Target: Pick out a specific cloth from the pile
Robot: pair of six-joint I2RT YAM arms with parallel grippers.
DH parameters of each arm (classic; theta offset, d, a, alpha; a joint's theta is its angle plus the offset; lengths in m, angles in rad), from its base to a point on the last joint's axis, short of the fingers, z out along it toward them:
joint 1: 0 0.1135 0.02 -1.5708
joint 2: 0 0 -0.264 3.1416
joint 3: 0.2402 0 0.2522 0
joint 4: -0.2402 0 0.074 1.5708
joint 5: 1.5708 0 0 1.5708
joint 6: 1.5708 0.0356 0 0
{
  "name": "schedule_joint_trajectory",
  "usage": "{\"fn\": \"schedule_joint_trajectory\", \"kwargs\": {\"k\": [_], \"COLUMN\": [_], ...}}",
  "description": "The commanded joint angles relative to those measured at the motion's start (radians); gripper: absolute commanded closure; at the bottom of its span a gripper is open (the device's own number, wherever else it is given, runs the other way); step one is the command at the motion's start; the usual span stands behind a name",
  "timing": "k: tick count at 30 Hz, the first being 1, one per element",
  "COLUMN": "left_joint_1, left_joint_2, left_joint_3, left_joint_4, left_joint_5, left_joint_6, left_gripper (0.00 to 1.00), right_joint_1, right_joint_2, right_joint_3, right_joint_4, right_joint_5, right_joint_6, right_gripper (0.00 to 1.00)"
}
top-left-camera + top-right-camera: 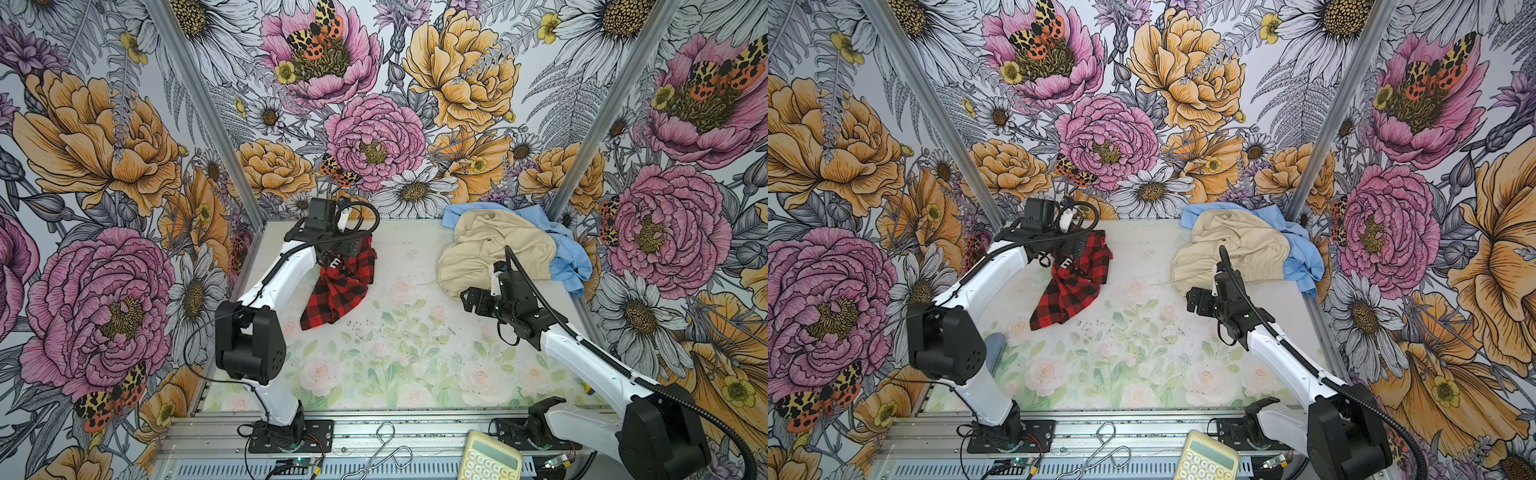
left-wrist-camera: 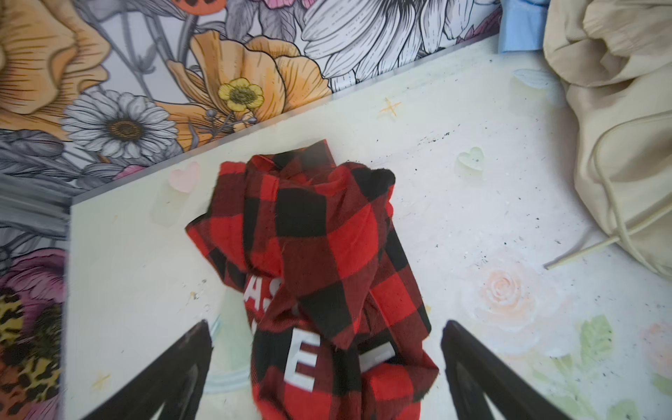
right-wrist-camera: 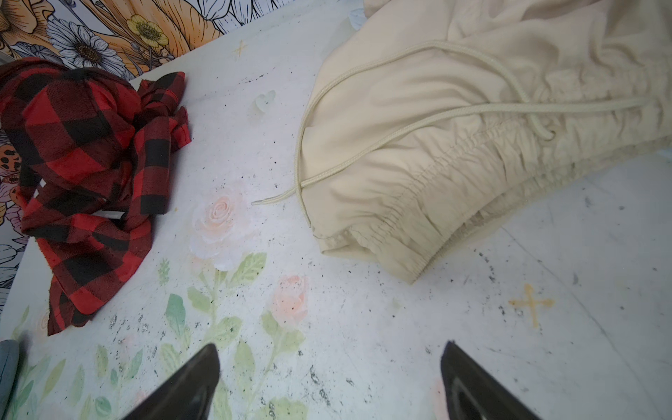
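surface: pale rose-printed table [image 1: 415,374], floral walls [image 1: 104,145] around
left gripper [image 2: 327,323]: fingers wide apart, high above cloth, not clamping
cloth [image 1: 345,286]: crumpled, far-left corner
right gripper [image 3: 331,345]: fingers apart, empty, beside pile
pile [image 1: 498,249]: far-right corner

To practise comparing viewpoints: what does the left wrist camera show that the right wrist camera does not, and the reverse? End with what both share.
Only the left wrist view shows a readable white E on the cloth, a corner of the light blue garment, and the left gripper open high above the cloth. Only the right wrist view shows the elastic hem of the beige garment and the right gripper open above the table. Both show the cloth, the beige garment with its drawcord, and the table gap separating them.
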Motion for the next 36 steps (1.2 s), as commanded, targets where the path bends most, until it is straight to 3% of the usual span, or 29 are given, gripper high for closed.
{"fn": "schedule_joint_trajectory", "kwargs": {"k": [1,6,9,11,19,26,30,33,35,36], "left_joint_1": [0.0,-0.053,-0.081,-0.082,-0.075,-0.019,-0.011,-0.005,-0.005,-0.004], "left_joint_2": [-0.107,-0.116,-0.047,-0.017,0.071,0.14,0.175,0.17,0.167,0.163], "left_joint_3": [-0.093,-0.217,-0.259,-0.291,-0.359,-0.367,-0.367,-0.369,-0.369,-0.364], "left_joint_4": [-0.105,-0.255,-0.27,-0.255,-0.254,-0.25,-0.244,-0.232,-0.231,-0.232], "left_joint_5": [-0.094,-0.005,-0.003,-0.059,-0.153,-0.066,-0.124,-0.107,-0.107,-0.106], "left_joint_6": [0.015,-0.078,-0.14,-0.177,-0.161,-0.151,-0.157,-0.169,-0.165,-0.163], "left_gripper": [0.01,0.01,0.08,0.1,0.08,0.15,0.28,0.41,0.55,0.68], "right_joint_1": [-0.002,0.002,0.006,0.006,0.006,0.008,0.008,0.006,0.006,0.006], "right_joint_2": [-0.005,-0.022,-0.045,-0.073,-0.155,-0.163,-0.155,-0.156,-0.158,-0.159], "right_joint_3": [0.02,-0.008,-0.022,-0.031,-0.04,-0.055,-0.056,-0.059,-0.057,-0.055], "right_joint_4": [0.022,0.057,0.061,0.06,0.06,0.06,0.06,0.06,0.059,0.059], "right_joint_5": [-0.02,-0.061,-0.077,-0.081,-0.122,-0.127,-0.135,-0.133,-0.135,-0.136], "right_joint_6": [-0.009,0.02,0.023,0.021,0.038,0.027,0.025,0.021,0.022,0.023], "right_gripper": [0.05,0.05,0.05,0.05,0.05,0.05,0.05,0.05,0.05,0.05]}}
